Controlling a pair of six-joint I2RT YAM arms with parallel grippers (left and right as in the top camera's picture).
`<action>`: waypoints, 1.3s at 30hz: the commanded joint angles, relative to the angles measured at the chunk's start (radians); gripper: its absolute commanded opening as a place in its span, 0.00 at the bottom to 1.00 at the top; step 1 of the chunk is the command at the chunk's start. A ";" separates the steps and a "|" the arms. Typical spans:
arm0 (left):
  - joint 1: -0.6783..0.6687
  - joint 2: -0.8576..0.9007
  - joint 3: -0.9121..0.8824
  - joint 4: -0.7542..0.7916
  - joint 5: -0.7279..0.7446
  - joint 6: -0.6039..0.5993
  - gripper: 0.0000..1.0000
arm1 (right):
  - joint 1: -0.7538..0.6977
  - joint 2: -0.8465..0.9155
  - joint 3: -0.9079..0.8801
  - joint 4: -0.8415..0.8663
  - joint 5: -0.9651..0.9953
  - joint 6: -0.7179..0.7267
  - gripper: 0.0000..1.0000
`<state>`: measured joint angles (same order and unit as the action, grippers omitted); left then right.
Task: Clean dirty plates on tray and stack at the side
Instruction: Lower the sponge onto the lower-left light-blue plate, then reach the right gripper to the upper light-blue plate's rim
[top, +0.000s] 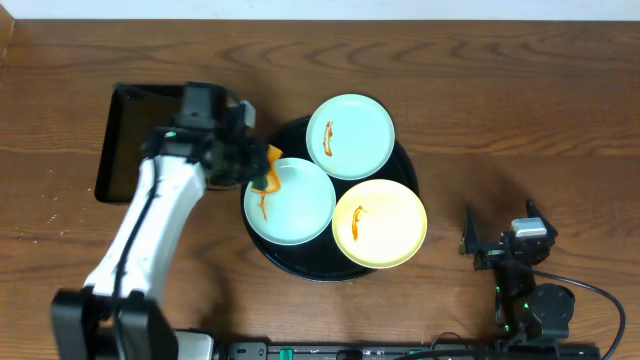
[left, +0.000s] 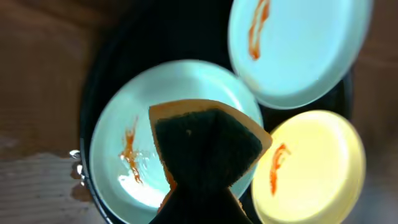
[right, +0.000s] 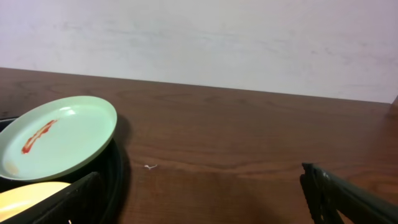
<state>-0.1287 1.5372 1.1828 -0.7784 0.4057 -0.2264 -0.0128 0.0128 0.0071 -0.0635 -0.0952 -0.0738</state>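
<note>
Plates awaiting cleaning, none yet wiped: the near mint plate (top: 295, 205) lies at the left of the round black tray (top: 295, 262), with the far mint plate (top: 350, 136) resting over the tray's far rim and the yellow plate (top: 380, 222) at the right, each carrying an orange-brown sauce smear (left: 129, 155). The left gripper (top: 248, 160) is clamped on a sponge (left: 208, 146), dark scouring face towards the wrist camera, poised over the far-left edge of the near mint plate; whether it touches the surface cannot be told. Wiping well probably calls for bringing the sponge flat down onto the smear, which lies just to its side, and sweeping along the streak with light pressure so that the plate does not slide against its neighbours. The rectangular tray (top: 125, 140) lies beyond the left arm. The right gripper (top: 498, 228), fingers spread wide and empty, waits above the table (top: 500, 90) well clear, free to steady the plate.
</note>
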 joint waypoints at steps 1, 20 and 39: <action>-0.042 0.058 -0.003 -0.011 -0.058 -0.061 0.07 | -0.008 -0.004 -0.001 -0.004 0.005 -0.010 0.99; -0.193 0.152 -0.003 -0.021 -0.106 -0.158 0.07 | -0.008 -0.004 -0.001 -0.004 0.005 -0.010 0.99; -0.193 0.158 -0.004 -0.002 -0.135 -0.243 0.08 | -0.008 -0.004 -0.001 0.279 -0.409 0.216 0.99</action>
<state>-0.3225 1.6890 1.1828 -0.7807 0.2813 -0.4534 -0.0128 0.0132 0.0067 0.1272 -0.2787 0.0353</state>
